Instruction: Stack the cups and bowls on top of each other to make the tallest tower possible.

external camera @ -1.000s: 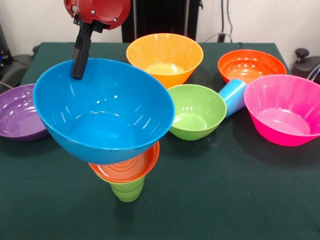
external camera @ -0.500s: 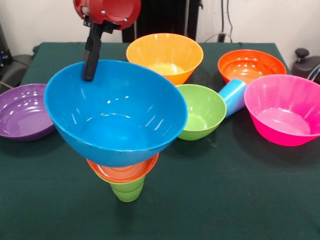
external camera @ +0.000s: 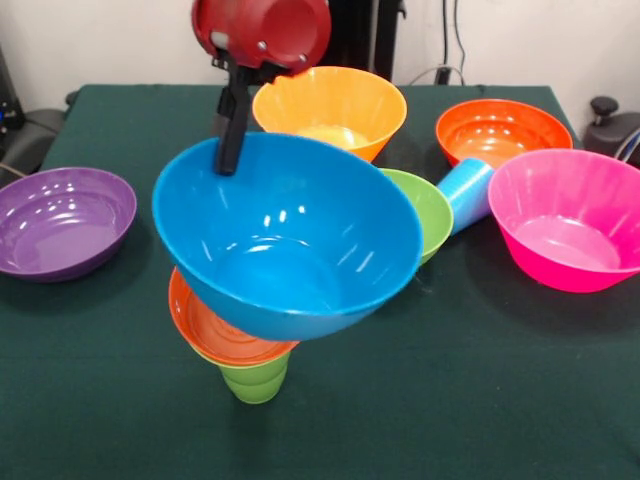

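Nearest, the lime green cup [external camera: 255,378] stands on the surface [external camera: 450,400] carrying a tilted small orange bowl [external camera: 215,330]. Above it the big blue bowl [external camera: 290,235] hangs off-centre to the right, the gripper [external camera: 231,150] pinching its far rim. Released here, it would likely slide off and topple the stack. Behind, green bowl [external camera: 425,205], lying light blue cup [external camera: 465,190] and pink bowl [external camera: 565,215] crowd the right; the near surface is open.

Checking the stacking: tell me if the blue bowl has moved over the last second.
Yes. The blue bowl, held at its rim by the gripper, has shifted rightward, away from the purple bowl, and now covers more of the green bowl.
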`<state>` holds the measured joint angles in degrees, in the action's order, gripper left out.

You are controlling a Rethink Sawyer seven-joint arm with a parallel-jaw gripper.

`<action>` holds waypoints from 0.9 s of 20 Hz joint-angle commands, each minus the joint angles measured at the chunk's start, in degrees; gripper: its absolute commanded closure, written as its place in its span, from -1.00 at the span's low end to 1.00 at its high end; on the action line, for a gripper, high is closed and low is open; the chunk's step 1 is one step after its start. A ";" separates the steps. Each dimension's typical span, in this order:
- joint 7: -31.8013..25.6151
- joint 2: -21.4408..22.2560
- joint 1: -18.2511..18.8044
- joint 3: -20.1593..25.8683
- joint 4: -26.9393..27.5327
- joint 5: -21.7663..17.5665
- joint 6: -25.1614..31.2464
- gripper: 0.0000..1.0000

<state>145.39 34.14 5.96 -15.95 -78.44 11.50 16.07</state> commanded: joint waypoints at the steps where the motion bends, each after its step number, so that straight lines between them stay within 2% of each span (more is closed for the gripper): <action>1: 6.81 -4.59 -1.24 5.50 -6.11 0.36 -0.79 1.00; 9: 5.18 -4.44 0.02 5.52 -7.36 -0.77 -2.22 1.00; 13: 3.82 -3.35 1.88 6.72 -9.55 -1.95 -4.17 1.00; 18: 1.28 -1.54 5.05 8.60 -10.29 -2.73 -3.92 1.00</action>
<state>145.39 32.93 8.54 -14.41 -84.20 11.40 14.96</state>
